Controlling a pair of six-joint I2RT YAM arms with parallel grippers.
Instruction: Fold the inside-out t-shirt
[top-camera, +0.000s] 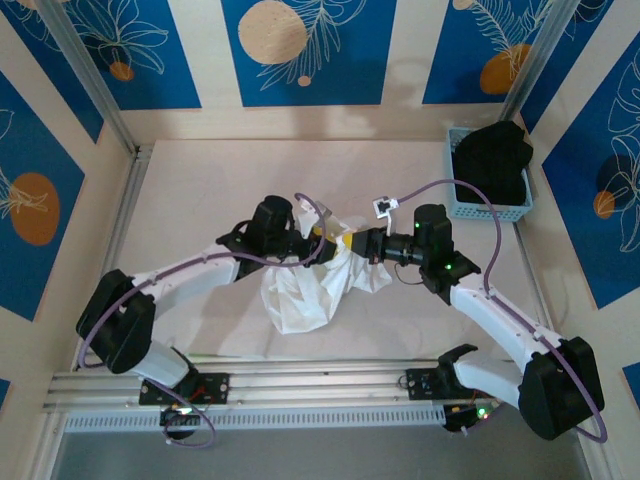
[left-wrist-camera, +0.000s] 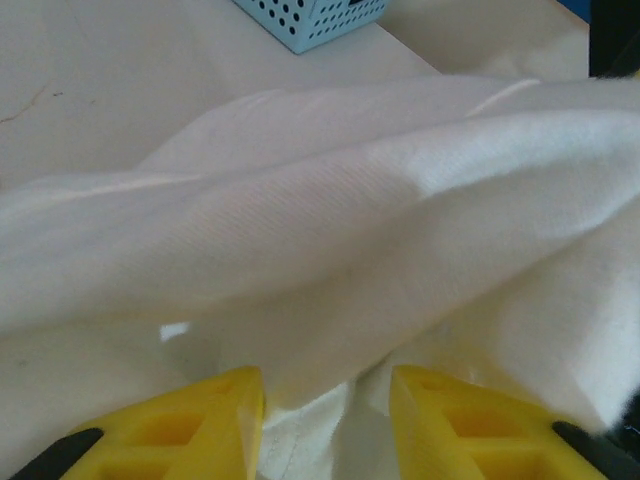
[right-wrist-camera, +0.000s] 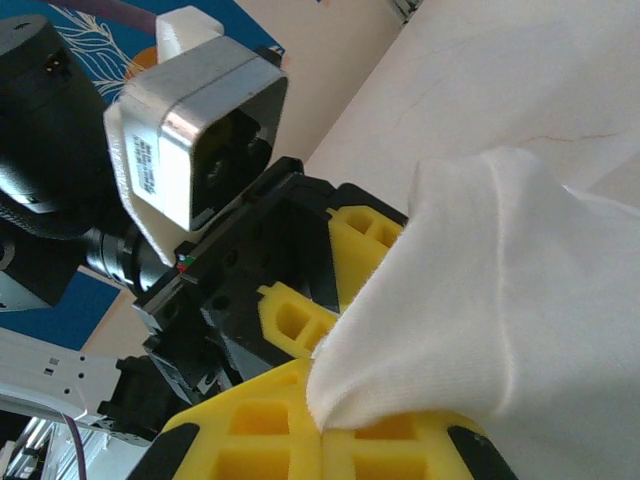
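Note:
The inside-out t-shirt (top-camera: 310, 285), white and wrinkled, hangs in a bunch at the table's middle, its lower part resting on the table. Both grippers meet at its top. My right gripper (top-camera: 348, 243) is shut on a fold of the cloth; in the right wrist view its yellow fingers (right-wrist-camera: 250, 430) press together with the t-shirt (right-wrist-camera: 520, 300) draped over them. My left gripper (top-camera: 318, 238) faces it, close by. In the left wrist view the left gripper (left-wrist-camera: 325, 405) has its fingers apart, with the t-shirt (left-wrist-camera: 350, 200) filling the gap between them. Its fingers (right-wrist-camera: 290, 318) also show in the right wrist view.
A light blue basket (top-camera: 520, 212) holding a black garment (top-camera: 495, 160) stands at the back right; its corner (left-wrist-camera: 310, 15) shows in the left wrist view. Aluminium posts and patterned walls ring the table. Bare tabletop (top-camera: 190, 190) lies to the left and behind.

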